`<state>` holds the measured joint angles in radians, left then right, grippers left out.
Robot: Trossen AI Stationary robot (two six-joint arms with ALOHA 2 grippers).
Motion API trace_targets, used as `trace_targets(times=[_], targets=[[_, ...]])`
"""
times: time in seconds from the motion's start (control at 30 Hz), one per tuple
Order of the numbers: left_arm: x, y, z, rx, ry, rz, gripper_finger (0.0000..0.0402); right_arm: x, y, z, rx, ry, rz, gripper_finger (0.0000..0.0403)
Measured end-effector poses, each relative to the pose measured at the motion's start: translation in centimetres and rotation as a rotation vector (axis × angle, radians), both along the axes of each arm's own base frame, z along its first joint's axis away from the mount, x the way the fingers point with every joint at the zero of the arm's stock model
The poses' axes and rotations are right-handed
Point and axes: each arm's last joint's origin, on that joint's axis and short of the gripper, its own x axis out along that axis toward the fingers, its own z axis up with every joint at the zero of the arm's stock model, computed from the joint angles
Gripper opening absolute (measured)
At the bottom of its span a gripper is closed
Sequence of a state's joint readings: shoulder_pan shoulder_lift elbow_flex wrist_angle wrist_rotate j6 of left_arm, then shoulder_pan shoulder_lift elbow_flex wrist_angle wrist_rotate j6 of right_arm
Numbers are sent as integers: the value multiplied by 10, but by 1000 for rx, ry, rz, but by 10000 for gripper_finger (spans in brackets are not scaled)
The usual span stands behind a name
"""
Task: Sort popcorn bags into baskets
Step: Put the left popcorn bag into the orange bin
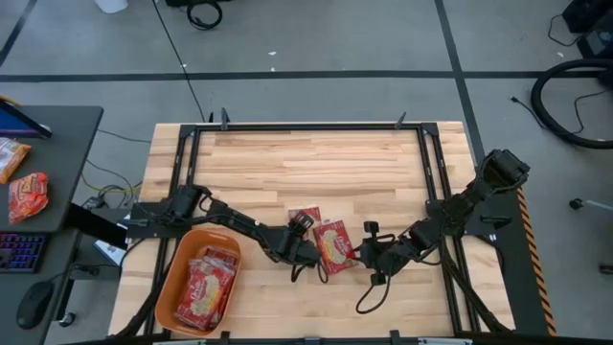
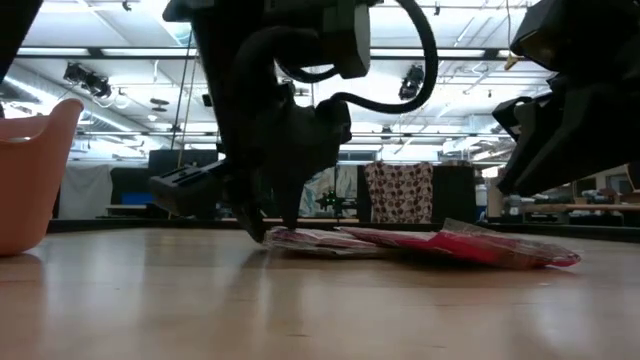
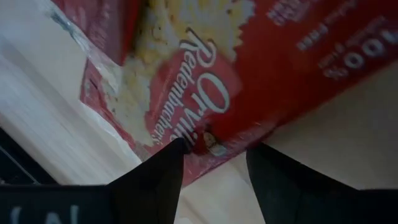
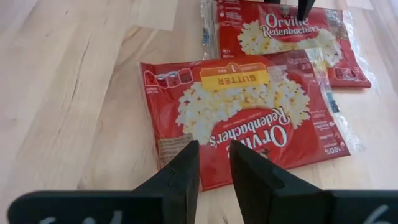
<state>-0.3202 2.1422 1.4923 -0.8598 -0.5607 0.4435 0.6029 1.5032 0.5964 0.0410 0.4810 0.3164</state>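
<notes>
Two red popcorn bags with cream centres lie flat on the wooden table, one (image 1: pixel 308 217) partly under the edge of the other (image 1: pixel 334 246). The orange basket (image 1: pixel 170 287) at the near left holds several more bags (image 1: pixel 206 286). My left gripper (image 3: pixel 214 152) is open and low at the left edge of the farther bag (image 2: pixel 310 240). My right gripper (image 4: pixel 214 152) is open by a narrow gap. It hovers above the table over the right edge of the nearer bag (image 4: pixel 249 106), touching nothing. My left gripper has its open fingers (image 3: pixel 168 168) on either side of the farther bag's sealed edge (image 3: pixel 208 142), slanting down from the table's left. The bag lies flat on the table. I cannot tell whether a finger touches it.
A black frame (image 1: pixel 306 126) runs around the tabletop. The grey desk (image 1: pixel 57 144) to the left carries orange-red snack packets (image 1: pixel 27 196), a keyboard and a mouse. Bare wood stretches across the far half of the table (image 1: pixel 316 163).
</notes>
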Motion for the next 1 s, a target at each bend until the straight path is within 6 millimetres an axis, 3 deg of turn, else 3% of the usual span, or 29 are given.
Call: trace_targets(times=[0.23,0.57,0.67,0.8,1.0], targets=[[5,-1,0,-21,-60,9,131,-1,-1,0,-18,1,-13,94],[7,-2,3,-30,-76,16,11,-2,-2,-2,-27,21,-6,94],[9,-4,10,-41,-80,20,9,-5,-4,-4,-56,64,-5,94],[15,-7,34,-40,-70,48,5,-10,-8,-8,-107,126,-8,94],[22,-8,98,-126,-171,289,4,-20,-18,2,-253,115,-81,94]])
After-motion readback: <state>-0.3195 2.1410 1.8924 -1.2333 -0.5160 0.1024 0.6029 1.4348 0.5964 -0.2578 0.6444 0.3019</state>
